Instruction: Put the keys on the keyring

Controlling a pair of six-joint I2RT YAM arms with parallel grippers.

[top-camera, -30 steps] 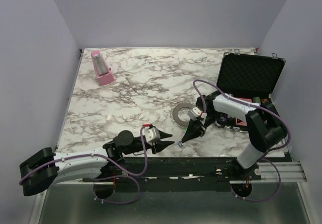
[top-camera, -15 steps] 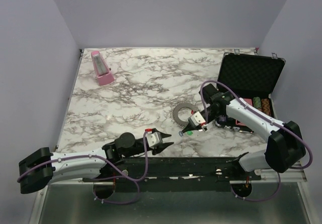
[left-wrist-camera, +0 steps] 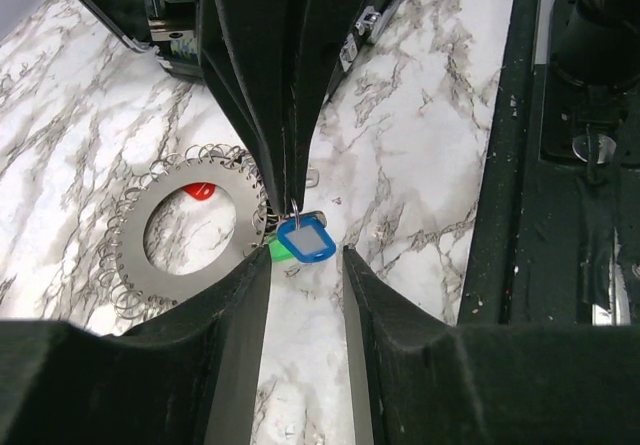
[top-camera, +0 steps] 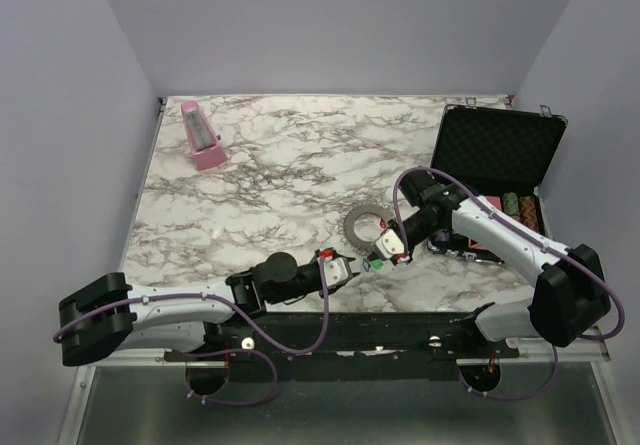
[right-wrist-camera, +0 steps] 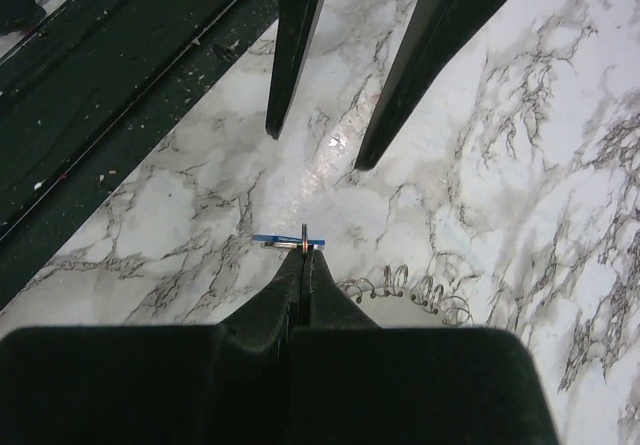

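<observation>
The keyring lies flat on the marble near the front edge, grey with wire loops round its rim. My right gripper is shut on the small ring of a blue-headed key, which hangs well above the table beside the keyring. A green-headed key lies under it at the ring's edge, and a red one shows through the ring's hole. My left gripper stands open, its fingertips just short of the blue key, with nothing between them. In the right wrist view the blue key is edge-on at the shut tips.
An open black case with chips stands at the right, close behind the right arm. A pink wedge-shaped object sits at the far left. The table's front edge and black rail run on the near side of the left gripper.
My left arm has reached forward and right until its open fingers face the right gripper. The right gripper has drawn back from the table edge towards the keyring, still holding the blue key.
</observation>
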